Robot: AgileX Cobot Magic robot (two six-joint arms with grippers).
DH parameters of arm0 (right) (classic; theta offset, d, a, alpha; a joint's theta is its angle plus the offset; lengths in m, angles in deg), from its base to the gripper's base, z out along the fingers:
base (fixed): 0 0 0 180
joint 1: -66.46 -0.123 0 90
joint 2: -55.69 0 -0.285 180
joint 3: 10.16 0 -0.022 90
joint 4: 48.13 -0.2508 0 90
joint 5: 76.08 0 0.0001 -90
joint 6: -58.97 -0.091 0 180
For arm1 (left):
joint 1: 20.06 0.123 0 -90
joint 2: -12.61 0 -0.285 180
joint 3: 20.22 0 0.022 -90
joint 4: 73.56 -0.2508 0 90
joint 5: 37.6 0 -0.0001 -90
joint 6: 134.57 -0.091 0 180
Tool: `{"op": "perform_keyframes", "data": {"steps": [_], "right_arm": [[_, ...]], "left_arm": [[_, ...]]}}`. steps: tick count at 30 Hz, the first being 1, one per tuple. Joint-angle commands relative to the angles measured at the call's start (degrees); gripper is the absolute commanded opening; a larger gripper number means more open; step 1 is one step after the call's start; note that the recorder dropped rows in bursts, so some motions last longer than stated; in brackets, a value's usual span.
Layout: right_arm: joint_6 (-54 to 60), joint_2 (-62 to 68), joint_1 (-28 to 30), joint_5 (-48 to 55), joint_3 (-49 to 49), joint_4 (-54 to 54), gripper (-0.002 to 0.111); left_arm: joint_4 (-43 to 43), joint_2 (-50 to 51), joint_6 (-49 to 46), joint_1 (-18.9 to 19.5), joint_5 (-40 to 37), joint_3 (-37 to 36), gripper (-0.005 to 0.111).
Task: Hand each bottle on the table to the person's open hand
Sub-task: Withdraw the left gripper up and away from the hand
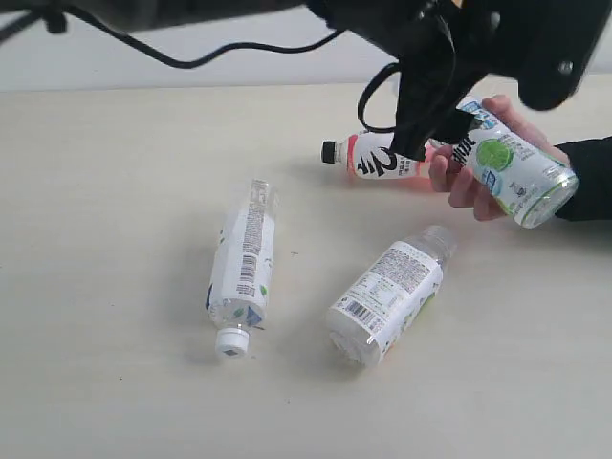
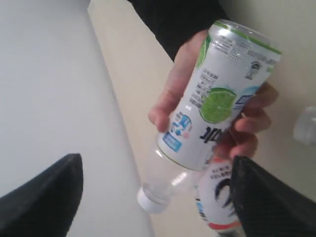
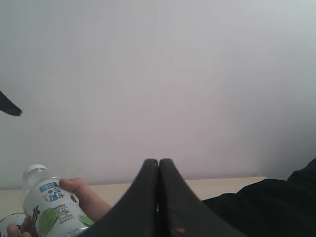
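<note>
Near the far right corner of the table (image 1: 115,191), the person's hand (image 1: 469,186) is gripping the lime-label bottle (image 1: 521,172), evidently bearing it, since the left gripper (image 2: 157,196) is gaping; the right gripper (image 3: 158,197) is sitting pinched together.

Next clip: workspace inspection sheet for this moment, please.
Surface: pale beige table, flat, with a few tiny specks.
Job's things: lime-label bottle gripped in the person's hand; pink black-capped bottle lying beside that hand; left white-label bottle and centre white-label bottle lying on the table.
Clutter: nothing seen.
Grippers: left pincer open, fingers spread either side of the lime-label bottle's cap end; right pincer shut, empty, raised.
Cables: black cable looping loose under the arm, above the table.
Surroundings: plain pale wall; person's black sleeve.
</note>
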Motion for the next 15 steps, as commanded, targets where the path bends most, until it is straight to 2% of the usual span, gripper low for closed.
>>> {"op": "perform_keyframes", "data": {"steps": [1,2,3,4,6,9,12,15], "right_arm": [[0.14,-0.28,0.39,-0.37,-0.25,0.23,0.0],[0.14,-0.28,0.39,-0.37,-0.25,0.23,0.0],[0.14,-0.28,0.39,-0.37,-0.25,0.23,0.0],[0.14,-0.28,0.39,-0.37,-0.25,0.23,0.0],[0.14,-0.28,0.39,-0.37,-0.25,0.23,0.0],[0.14,-0.28,0.39,-0.37,-0.25,0.23,0.0],[0.14,-0.28,0.39,-0.37,-0.25,0.23,0.0],[0.14,-0.28,0.39,-0.37,-0.25,0.23,0.0]], "left_arm": [[0.27,-6.12,18.41,-0.01,-10.43,0.42,0.066],[0.27,-7.99,23.21,0.14,-13.59,0.42,0.046],[0.27,-9.15,26.25,0.3,-15.39,0.42,0.031],[-0.39,-10.74,31.63,0.67,-17.48,0.42,0.0],[-2.5,-13.69,35.87,0.82,-21.75,0.42,0.003],[-1.63,-17.21,47.52,2.78,-23.8,0.0,0.003],[-1.18,-20.84,59.46,5.54,-21.32,-3.2,0.003],[-1.05,-25.84,65.07,7.34,-16.71,-9.98,0.003]]}}
